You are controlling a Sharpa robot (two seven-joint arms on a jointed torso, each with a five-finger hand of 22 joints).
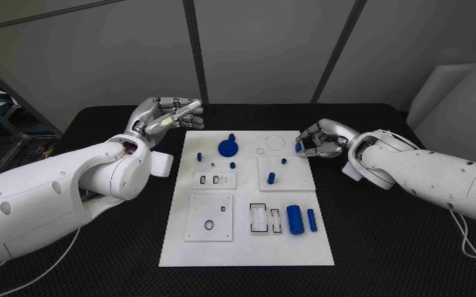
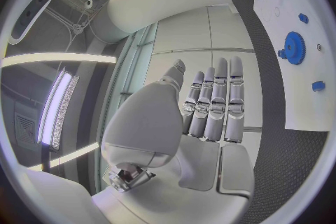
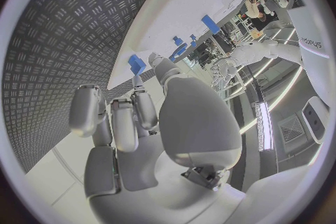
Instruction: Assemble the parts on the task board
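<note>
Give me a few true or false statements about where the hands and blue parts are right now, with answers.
1. The left hand holds a blue part. False: its fingers are stretched out and hold nothing.
2. The right hand is at the task board's far right edge, beside a small blue part. True.
3. The blue gear lies on the black table. False: it lies on the task board.
4. Two blue cylinders lie side by side on the board's near right part. True.
</note>
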